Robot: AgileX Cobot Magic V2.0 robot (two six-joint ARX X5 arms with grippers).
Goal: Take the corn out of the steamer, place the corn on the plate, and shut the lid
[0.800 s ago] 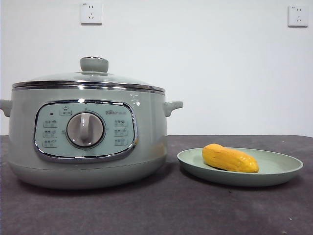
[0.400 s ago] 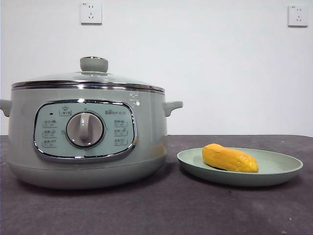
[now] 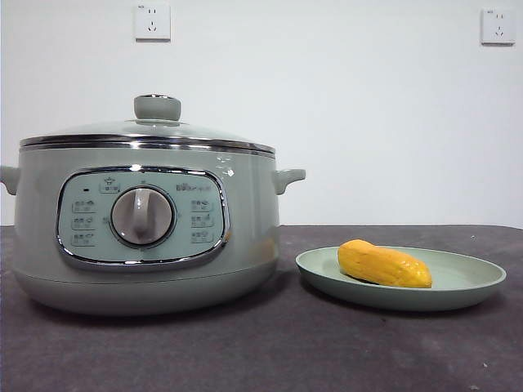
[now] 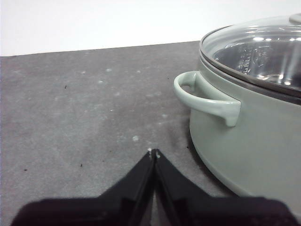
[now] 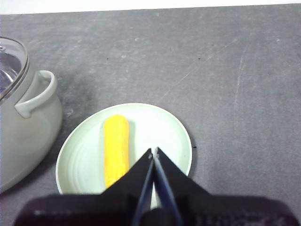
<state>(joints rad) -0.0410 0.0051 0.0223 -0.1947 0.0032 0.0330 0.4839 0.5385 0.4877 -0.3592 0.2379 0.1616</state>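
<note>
Corn (image 3: 384,265) lies on its side on the plate (image 3: 474,286), which rests on the dark bench (image 3: 270,351) just beside the steamer (image 3: 245,237). On the steamer, the lid (image 3: 122,131) sits closed. Neither arm shows in the front view. Above the plate hangs the right gripper (image 5: 154,151), its jaws pressed together and empty. The left gripper (image 4: 153,152) hovers over bare bench near the steamer's side handle (image 4: 207,96), jaws likewise closed on nothing.
</note>
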